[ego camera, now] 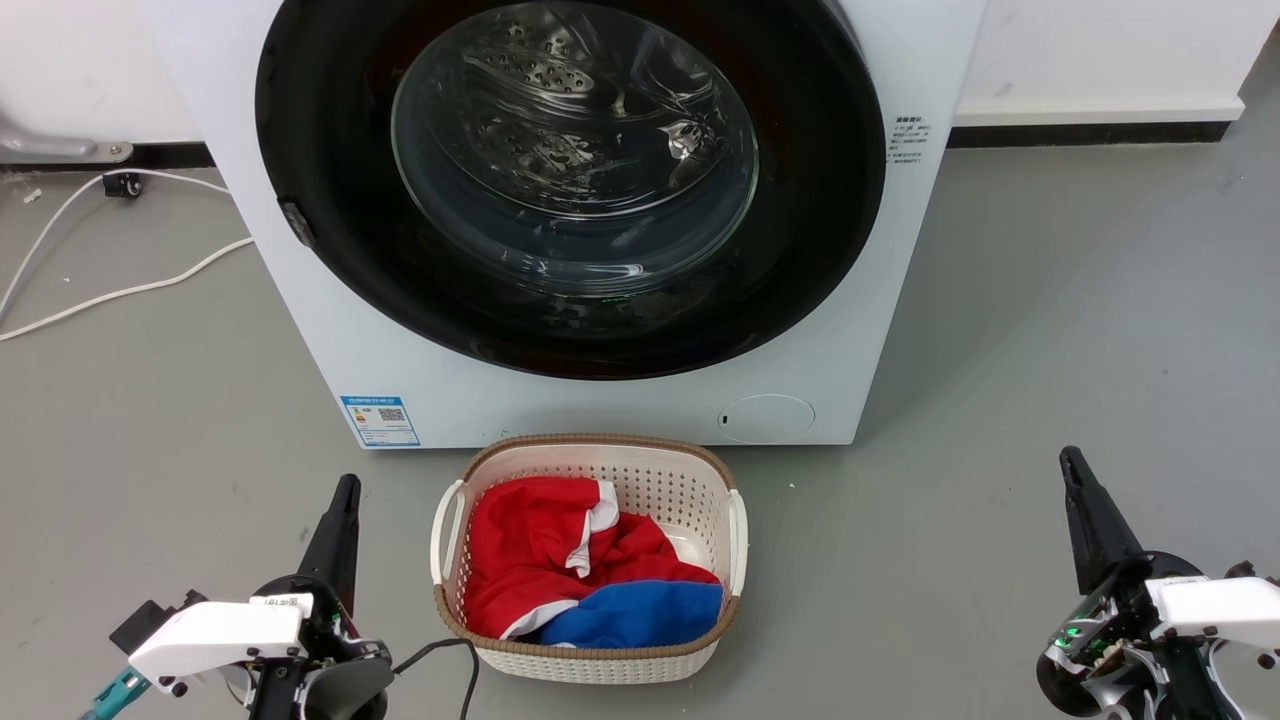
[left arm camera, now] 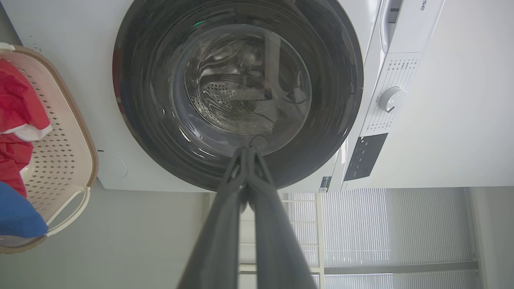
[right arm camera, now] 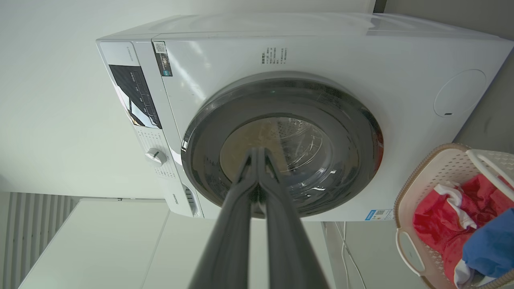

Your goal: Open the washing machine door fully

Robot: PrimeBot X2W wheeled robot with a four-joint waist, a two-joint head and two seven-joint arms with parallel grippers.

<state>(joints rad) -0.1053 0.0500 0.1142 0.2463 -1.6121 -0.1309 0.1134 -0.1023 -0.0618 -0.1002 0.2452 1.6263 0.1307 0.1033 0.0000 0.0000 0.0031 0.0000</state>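
Far left: two white cables (ego camera: 110, 290) lie on the grey floor (ego camera: 1050, 330). The left hand (ego camera: 347, 488) sits at the lower left of the head view, fingers pointing toward the machine and well apart from it. In the left wrist view its two fingers are pressed together to the tips, with nothing between them. The washing machine (ego camera: 320, 340) stands centre with its white front toward the robot and a blue label sticker (ego camera: 380, 420) at the lower left corner. The washing machine door (ego camera: 330, 250) appears closed. Its black rim lies flat against the white front in both wrist views, though the rim edge is too dark to confirm the latch. Through the glass bowl (ego camera: 575, 190) the perforated steel drum (ego camera: 545, 70) shows. Below the door, just in front of the machine and between the two hands, a cream basket (ego camera: 590, 447) stands on the floor. It holds a red cloth (ego camera: 530, 540) and, nearer the robot, a blue cloth (ego camera: 640, 612). A round cap (ego camera: 767, 418) sits low on the right of the machine front. The right hand (ego camera: 1072, 462) sits at the lower right, well apart from the machine. Its fingers are closed tip to tip and empty in the right wrist view.
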